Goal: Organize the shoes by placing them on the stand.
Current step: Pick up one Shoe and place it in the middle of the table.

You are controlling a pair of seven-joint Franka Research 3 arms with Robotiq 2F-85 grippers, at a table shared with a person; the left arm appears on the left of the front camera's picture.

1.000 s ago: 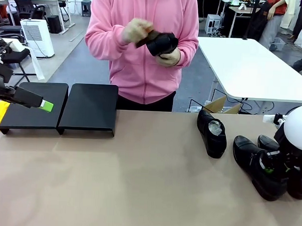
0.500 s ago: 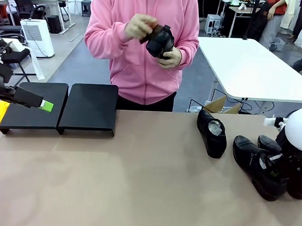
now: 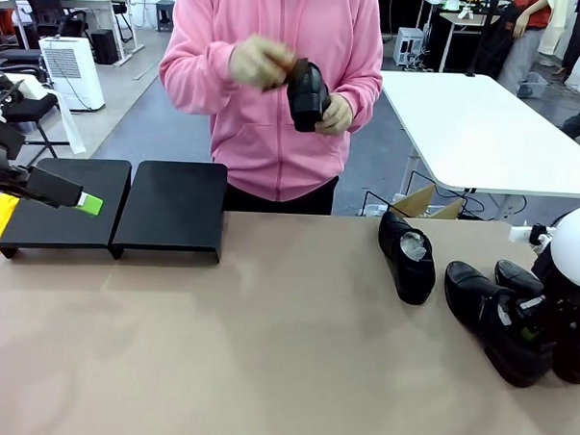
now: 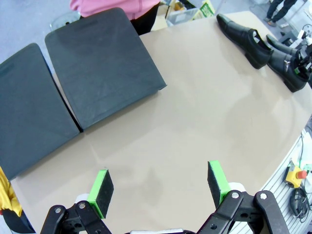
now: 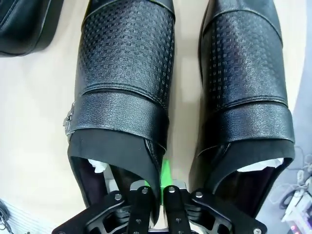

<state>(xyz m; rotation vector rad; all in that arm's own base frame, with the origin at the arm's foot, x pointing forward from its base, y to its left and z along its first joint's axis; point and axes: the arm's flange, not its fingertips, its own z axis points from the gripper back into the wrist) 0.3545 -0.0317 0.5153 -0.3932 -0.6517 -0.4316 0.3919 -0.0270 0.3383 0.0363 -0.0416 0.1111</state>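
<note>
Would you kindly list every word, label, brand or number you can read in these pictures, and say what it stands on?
None can be read.
The shoe in the right wrist view shows only embossed leather, no brand.
The stand is plain black.
A green item beyond the table may carry print, but it is too blurred to read.

The front camera sits on the robot's side and looks across the tan table at the person. The left wrist camera looks down from high up, sharing the stand and the shoes with it. The right wrist camera hangs very near over two of those shoes.
</note>
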